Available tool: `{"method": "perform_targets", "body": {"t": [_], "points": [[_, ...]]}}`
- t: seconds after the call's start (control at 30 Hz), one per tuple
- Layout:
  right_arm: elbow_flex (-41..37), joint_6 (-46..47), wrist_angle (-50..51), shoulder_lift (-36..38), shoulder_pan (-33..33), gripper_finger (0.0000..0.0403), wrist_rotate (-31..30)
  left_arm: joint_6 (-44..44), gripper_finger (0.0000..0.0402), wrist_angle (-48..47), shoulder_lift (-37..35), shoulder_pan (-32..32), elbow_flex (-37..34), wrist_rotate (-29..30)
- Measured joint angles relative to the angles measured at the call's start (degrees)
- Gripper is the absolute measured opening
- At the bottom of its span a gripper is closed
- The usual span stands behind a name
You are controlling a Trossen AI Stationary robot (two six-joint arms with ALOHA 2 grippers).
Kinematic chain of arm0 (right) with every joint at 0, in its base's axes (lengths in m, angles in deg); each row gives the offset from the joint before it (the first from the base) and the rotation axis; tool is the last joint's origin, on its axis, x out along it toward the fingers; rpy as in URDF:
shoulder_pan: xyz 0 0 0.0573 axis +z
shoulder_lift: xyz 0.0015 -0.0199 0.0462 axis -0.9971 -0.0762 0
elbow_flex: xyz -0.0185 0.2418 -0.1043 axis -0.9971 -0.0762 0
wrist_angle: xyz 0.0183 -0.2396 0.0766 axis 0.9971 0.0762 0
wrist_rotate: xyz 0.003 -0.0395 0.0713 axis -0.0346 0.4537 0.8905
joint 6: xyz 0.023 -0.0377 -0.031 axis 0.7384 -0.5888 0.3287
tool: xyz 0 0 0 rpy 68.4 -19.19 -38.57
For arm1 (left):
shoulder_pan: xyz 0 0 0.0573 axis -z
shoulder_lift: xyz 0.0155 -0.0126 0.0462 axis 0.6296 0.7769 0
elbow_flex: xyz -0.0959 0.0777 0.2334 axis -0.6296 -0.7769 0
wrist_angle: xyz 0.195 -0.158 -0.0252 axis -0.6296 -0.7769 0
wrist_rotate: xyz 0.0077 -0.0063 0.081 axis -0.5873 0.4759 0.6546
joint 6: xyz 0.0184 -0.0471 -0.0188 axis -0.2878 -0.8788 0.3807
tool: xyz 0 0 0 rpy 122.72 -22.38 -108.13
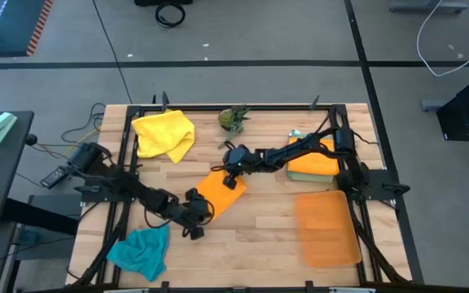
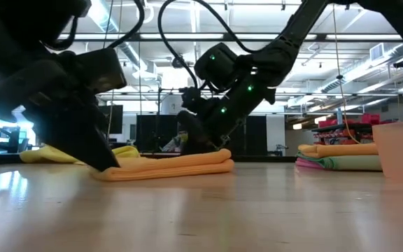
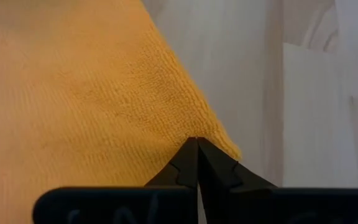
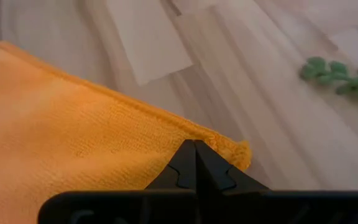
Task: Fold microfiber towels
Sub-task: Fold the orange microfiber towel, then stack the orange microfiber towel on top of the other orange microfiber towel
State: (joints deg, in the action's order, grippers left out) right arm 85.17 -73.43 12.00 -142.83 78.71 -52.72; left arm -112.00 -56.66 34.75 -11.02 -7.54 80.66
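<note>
Orange microfiber towel (image 1: 221, 190) sits folded flat mid-table. Left gripper (image 1: 195, 213) is clamped tight on its near corner, right gripper (image 1: 233, 167) pinched shut on the far corner by the little green plant (image 1: 234, 119). Yellow towel (image 1: 164, 134), teal towel (image 1: 141, 249) and the folded stack (image 1: 314, 160) lie well apart.

I find nothing I can read here — no label, brand, number or sign on the towels, the table, my arms or the room behind.
</note>
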Motion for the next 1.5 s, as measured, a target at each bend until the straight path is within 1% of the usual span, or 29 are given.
{"method": "perform_targets", "body": {"t": [0.13, 0.23, 0.33, 0.4, 0.5, 0.57, 0.63, 0.7, 0.8, 0.87, 0.93, 1.07, 1.17, 1.33, 1.5], "points": [[-0.2, -0.7, 1.4, 2.8, 0.1, 0.0000, 0.1, 0.1, 0.0006, -3.5, -1.9, 0.5, 0.0, -0.8], [-0.1, 1.3, 4.0, 6.5, 1.0, 0.0001, 3.6, 0.4, 0.0017, -6.7, -4.7, 0.1, -0.2, -1.3], [0.0, 4.6, 11.4, 9.7, 3.1, 0.0003, 5.1, 1.4, 0.0030, -9.4, -9.3, -0.2, -0.1, -1.0], [-0.1, 7.7, 16.1, 11.1, 4.5, 0.0009, 5.2, 0.0, 0.0038, -13.7, -13.2, 0.2, -0.2, -0.5], [-0.1, 11.8, 20.0, 12.2, 6.0, 0.0024, 5.1, -9.4, 0.0055, -20.0, -19.9, 1.3, -0.2, 2.9], [-0.1, 12.8, 21.5, 12.2, 6.4, 0.0040, 5.3, -20.0, 0.0070, -22.6, -24.0, 3.1, -1.0, 7.8], [-0.4, 13.1, 21.8, 12.2, 6.5, 0.0062, 7.0, -30.1, 0.0087, -23.4, -26.7, 5.5, -3.1, 12.1], [-1.5, 13.0, 19.5, 12.2, 6.1, 0.0091, 9.0, -39.9, 0.0105, -22.0, -28.2, 8.1, -5.9, 14.4], [-3.7, 13.5, 14.5, 12.1, 5.1, 0.0141, 11.2, -56.2, 0.0134, -16.3, -28.1, 11.3, -10.1, 17.7], [-4.3, 14.3, 11.5, 12.1, 4.1, 0.0175, 12.1, -65.9, 0.0155, -14.0, -26.9, 11.4, -12.0, 18.1], [-4.8, 15.3, 11.1, 12.2, 3.3, 0.0206, 12.0, -72.6, 0.0175, -13.7, -25.6, 11.3, -13.2, 18.2], [-5.4, 16.7, 10.8, 12.2, 2.0, 0.0251, 12.0, -75.3, 0.0202, -11.9, -22.4, 10.7, -13.5, 18.3], [-6.4, 17.3, 10.1, 11.4, 1.9, 0.0268, 12.6, -76.9, 0.0211, -10.0, -19.6, 9.6, -13.5, 18.3], [-8.1, 18.8, 7.8, 10.2, 1.3, 0.0275, 13.0, -77.9, 0.0211, -6.3, -14.5, 7.2, -13.5, 17.2], [-9.8, 21.0, 3.9, 9.5, 0.7, 0.0275, 14.5, -75.6, 0.0207, -1.7, -11.2, 5.4, -13.2, 17.1]]}}
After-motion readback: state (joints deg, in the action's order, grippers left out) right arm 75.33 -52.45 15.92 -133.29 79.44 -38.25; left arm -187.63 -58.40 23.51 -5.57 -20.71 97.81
